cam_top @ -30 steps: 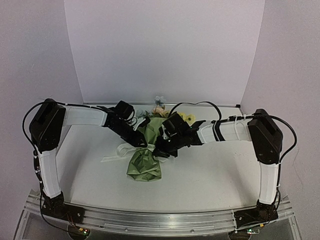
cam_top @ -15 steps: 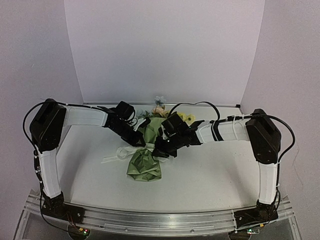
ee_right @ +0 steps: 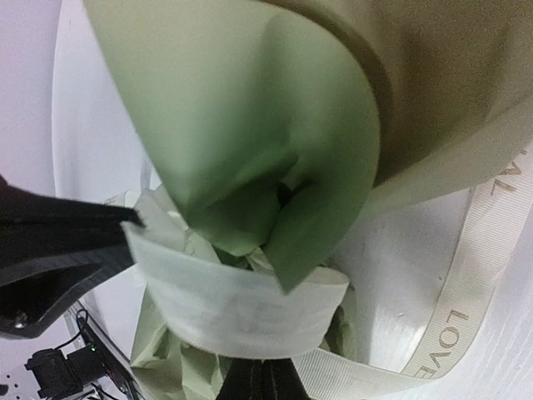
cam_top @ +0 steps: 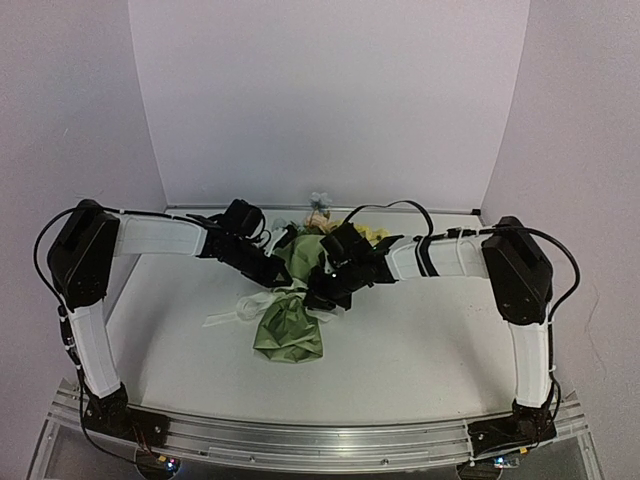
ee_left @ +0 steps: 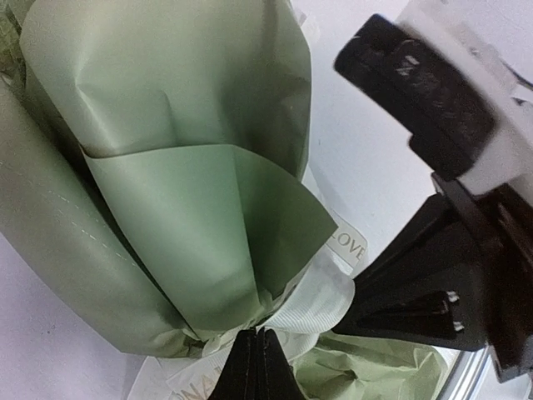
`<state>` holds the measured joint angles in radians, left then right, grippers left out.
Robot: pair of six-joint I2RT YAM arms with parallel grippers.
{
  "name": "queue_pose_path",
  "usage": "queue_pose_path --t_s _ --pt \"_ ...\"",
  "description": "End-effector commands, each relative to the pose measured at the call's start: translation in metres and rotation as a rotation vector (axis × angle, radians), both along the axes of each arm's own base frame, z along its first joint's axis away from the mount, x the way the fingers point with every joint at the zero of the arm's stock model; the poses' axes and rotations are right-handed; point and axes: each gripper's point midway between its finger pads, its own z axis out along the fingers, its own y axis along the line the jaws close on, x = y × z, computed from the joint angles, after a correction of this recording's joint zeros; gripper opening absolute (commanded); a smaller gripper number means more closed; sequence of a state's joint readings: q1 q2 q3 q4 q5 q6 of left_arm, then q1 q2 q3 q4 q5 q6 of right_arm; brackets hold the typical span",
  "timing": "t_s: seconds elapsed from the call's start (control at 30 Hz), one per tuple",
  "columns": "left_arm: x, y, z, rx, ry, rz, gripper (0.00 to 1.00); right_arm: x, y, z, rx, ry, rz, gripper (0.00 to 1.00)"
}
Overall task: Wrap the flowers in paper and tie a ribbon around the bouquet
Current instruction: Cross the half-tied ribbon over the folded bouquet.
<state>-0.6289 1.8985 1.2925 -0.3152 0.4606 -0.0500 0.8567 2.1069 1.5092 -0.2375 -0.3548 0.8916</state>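
Note:
The bouquet [cam_top: 290, 325] lies on the table, an olive-green paper [ee_left: 183, 217] cone with the flowers [cam_top: 320, 217] poking out at its far end. A cream ribbon [cam_top: 232, 310] is looped round the cone's narrow waist, and its lettered tail [ee_right: 466, 292] trails on the table. My left gripper [cam_top: 285, 284] sits at the waist's left side, shut on the ribbon [ee_left: 321, 304] at its tips. My right gripper [cam_top: 316, 296] sits at the waist's right side, shut on the ribbon band [ee_right: 233, 304]. The two grippers face each other, almost touching. The stems are hidden inside the paper.
The white table [cam_top: 420, 340] is ringed by white walls at the back and sides. A metal rail [cam_top: 320, 440] carrying both arm bases runs along the near edge. Loose ribbon ends lie left of the bouquet.
The left gripper's jaws have closed onto the ribbon at the bouquet's waist. Both arms have shifted slightly to the left. The right gripper stayed shut.

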Motion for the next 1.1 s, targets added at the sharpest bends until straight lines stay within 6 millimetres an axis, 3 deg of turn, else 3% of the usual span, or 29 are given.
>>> queue_pose_path --t_s 0.0,0.23,0.47,0.73,0.97,1.07 --pt "0.006 -0.005 0.044 -0.094 -0.094 0.025 0.0 0.018 0.001 0.003 0.0 -0.003 -0.064 0.0" --pt "-0.002 -0.007 0.04 -0.108 -0.057 -0.001 0.0 0.032 0.005 0.002 -0.001 -0.02 -0.113 0.0" --pt "-0.011 -0.009 0.043 -0.145 -0.029 -0.021 0.0 0.046 0.01 0.017 0.041 -0.088 -0.154 0.0" --pt "-0.019 -0.012 0.048 -0.182 -0.004 -0.037 0.0 0.047 0.021 0.014 0.102 -0.087 -0.147 0.0" --pt "-0.022 -0.011 0.042 -0.167 0.03 -0.037 0.0 0.049 0.03 0.026 0.228 -0.158 -0.132 0.0" --pt "-0.021 -0.01 0.034 -0.148 0.047 -0.028 0.0 0.05 0.034 0.022 0.289 -0.18 -0.13 0.0"
